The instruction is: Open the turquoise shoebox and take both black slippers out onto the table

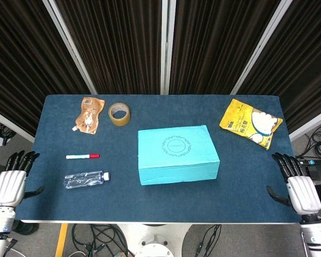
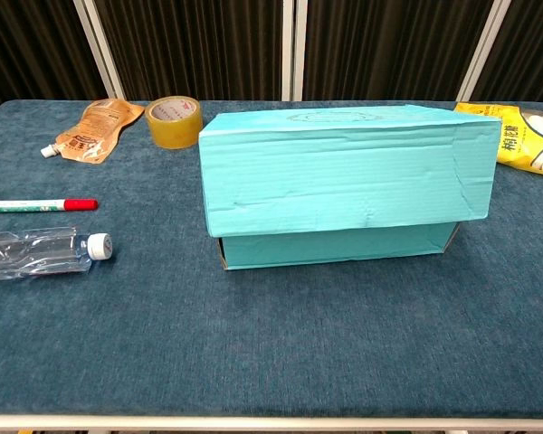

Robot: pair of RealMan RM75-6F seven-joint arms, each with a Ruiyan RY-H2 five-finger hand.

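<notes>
Sitting closed at frame centre, the turquoise shoebox (image 1: 177, 153) is flanked by left hand (image 1: 10, 184) and right hand (image 1: 299, 190), fingers spread, empty, at the bottom corners.

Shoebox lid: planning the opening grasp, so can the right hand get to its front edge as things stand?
Probably yes. The right hand hovers open at the table's right edge, and only bare cloth lies between it and the closed turquoise shoebox. The yellow snack bag lies farther back, off that path.

turquoise box (image 1: 177, 153), dark oval emblem printed on lid. table (image 1: 150, 198) deep blue. tan tape roll (image 1: 119, 114). orange-brown pouch (image 1: 89, 113), white spout. white marker (image 1: 82, 156), red cap. clear bottle (image 1: 86, 179), white cap. yellow and white snack bag (image 1: 251, 122).
</notes>
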